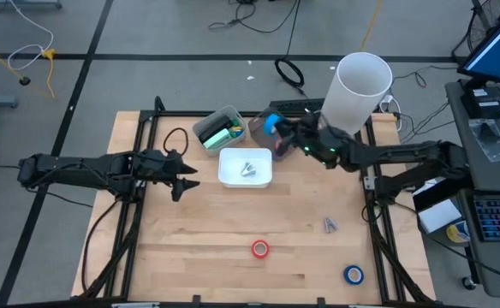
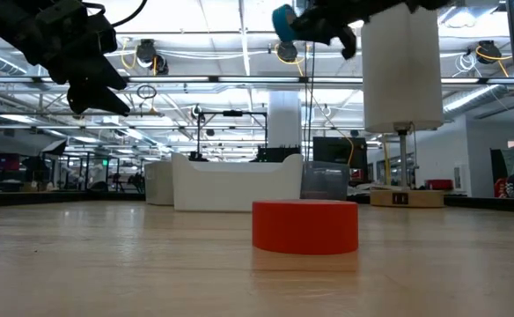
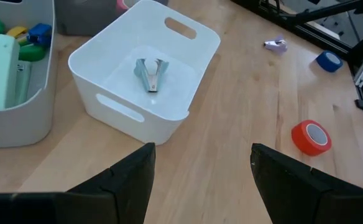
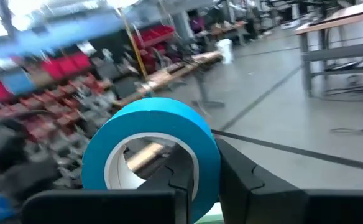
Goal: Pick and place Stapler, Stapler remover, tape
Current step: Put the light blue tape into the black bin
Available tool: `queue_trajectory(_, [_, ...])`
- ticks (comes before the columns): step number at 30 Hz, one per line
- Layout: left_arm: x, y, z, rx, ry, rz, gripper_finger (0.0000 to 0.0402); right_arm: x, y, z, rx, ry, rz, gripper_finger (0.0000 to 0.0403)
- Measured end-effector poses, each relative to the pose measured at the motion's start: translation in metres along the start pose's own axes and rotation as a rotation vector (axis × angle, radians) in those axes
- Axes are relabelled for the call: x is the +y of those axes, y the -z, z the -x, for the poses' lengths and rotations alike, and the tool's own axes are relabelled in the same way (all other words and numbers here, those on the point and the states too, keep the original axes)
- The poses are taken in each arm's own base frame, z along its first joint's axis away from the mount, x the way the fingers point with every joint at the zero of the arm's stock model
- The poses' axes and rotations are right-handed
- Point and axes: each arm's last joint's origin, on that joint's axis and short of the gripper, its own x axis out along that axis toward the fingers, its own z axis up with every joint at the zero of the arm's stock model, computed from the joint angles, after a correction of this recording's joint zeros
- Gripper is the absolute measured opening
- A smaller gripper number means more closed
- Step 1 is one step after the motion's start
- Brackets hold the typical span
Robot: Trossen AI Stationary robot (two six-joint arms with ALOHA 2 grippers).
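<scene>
Tabletop (image 1: 190, 248) of pale wood, cable-strewn floor around. Tape rolls: red tape (image 1: 260, 249), dark blue tape (image 1: 354, 275), and light blue tape (image 4: 150, 155) pinched by right gripper (image 1: 277, 128) fingers above bins. One stapler remover (image 3: 151, 73) in white bin (image 3: 188, 56); left gripper (image 1: 184, 175) fingers spread.

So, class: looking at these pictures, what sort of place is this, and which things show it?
Probably a robotics lab or workshop. Cables trail over the floor, a monitor and keyboard stand beside the wooden table, and the low view shows a large hall with ceiling lights and benches.
</scene>
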Motion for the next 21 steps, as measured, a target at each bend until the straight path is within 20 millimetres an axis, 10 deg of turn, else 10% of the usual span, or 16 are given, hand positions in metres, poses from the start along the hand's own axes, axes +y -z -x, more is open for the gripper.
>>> queue_trajectory(10, [0.0,0.0,0.0,0.0,0.001,0.009,0.0262,0.03,-0.008,-0.063,0.199,0.312,0.296,0.004])
queue_trajectory(21, [-0.001,0.0,0.0,0.012,0.027,0.012,0.0262,-0.028,0.035,-0.105,0.494,0.564,0.306,0.004])
